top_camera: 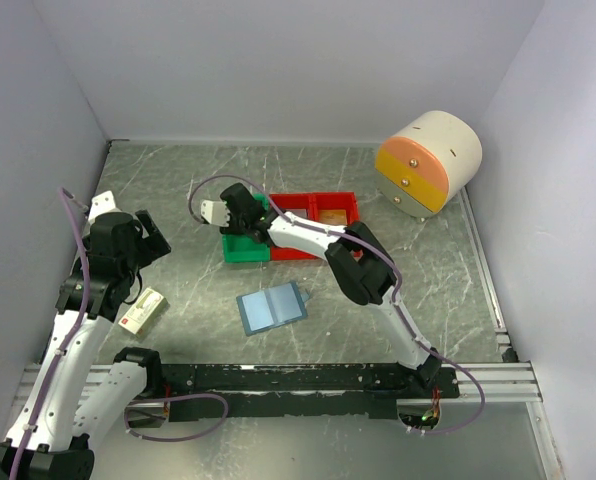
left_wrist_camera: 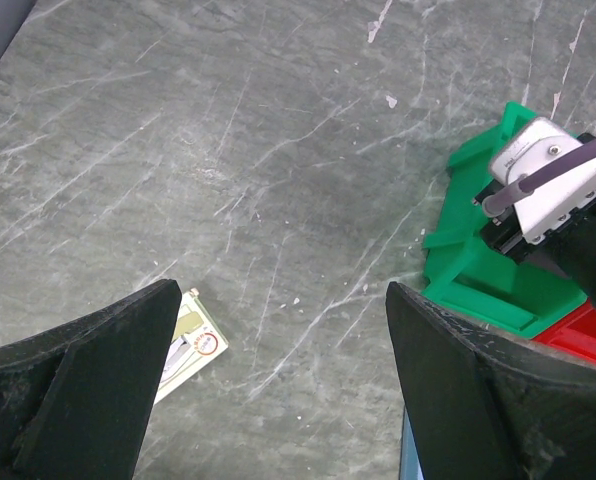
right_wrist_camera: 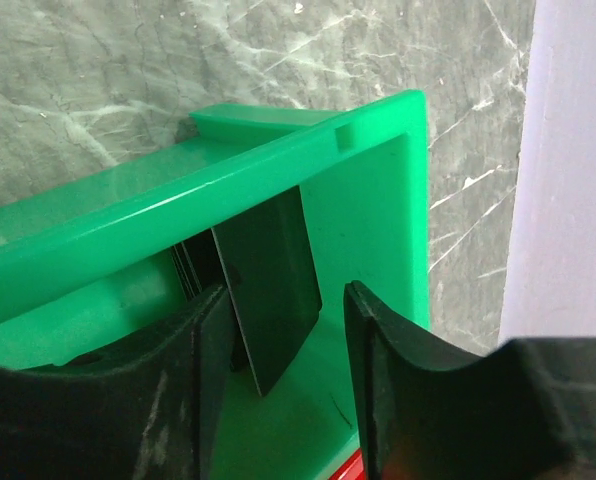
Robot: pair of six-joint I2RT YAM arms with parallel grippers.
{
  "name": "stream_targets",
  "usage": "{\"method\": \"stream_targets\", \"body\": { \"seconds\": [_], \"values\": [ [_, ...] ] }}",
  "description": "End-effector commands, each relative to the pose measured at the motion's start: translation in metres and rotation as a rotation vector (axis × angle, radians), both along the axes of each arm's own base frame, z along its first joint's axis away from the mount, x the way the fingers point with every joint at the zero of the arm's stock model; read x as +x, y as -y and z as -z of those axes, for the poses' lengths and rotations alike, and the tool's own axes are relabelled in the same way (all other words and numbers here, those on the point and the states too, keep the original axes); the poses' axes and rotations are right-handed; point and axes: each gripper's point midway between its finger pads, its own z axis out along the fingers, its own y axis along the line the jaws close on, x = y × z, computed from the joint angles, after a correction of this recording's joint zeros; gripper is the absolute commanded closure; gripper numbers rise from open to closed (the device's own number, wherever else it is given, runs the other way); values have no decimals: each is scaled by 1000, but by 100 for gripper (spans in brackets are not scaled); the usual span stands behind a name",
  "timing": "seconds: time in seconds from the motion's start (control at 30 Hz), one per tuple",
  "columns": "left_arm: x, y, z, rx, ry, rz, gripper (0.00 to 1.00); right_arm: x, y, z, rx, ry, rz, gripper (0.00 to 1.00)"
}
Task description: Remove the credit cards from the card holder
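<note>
The card holder (top_camera: pixel 272 307) lies unfolded on the table in front of the arms, its light-blue inside facing up. My right gripper (top_camera: pixel 240 222) reaches down into the green bin (top_camera: pixel 246 248). In the right wrist view a dark grey credit card (right_wrist_camera: pixel 268 290) stands on edge in the green bin (right_wrist_camera: pixel 278 160) and leans toward its wall. It is close against the left finger, with a clear gap to the right finger. The right gripper (right_wrist_camera: pixel 288 300) is open. More dark card edges (right_wrist_camera: pixel 186 268) show behind it. My left gripper (left_wrist_camera: pixel 283 390) hangs open over bare table.
Red bins (top_camera: pixel 318 215) adjoin the green one. A cream-and-red small box (top_camera: pixel 143 310) lies at the left near my left arm; it also shows beside the left finger (left_wrist_camera: pixel 193 340). A round cream-and-orange drawer unit (top_camera: pixel 428 163) stands at the back right.
</note>
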Motion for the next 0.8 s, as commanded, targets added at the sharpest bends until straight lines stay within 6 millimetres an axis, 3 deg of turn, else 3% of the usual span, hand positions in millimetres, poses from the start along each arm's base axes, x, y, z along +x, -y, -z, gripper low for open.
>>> {"method": "stream_targets", "body": {
  "seconds": [0.0,0.2,0.27,0.77],
  "values": [
    [1,0,2,6,-2,15,4,2,1,3,13,-42,7,51],
    [2,1,4,5,-8,18,5,-1,0,2,25,-71,-5,45],
    [2,1,4,5,-9,18,5,0,0,2,30,-75,0,37],
    [4,3,6,-3,-19,27,5,4,-3,-10,103,-86,25,30]
  ]
}}
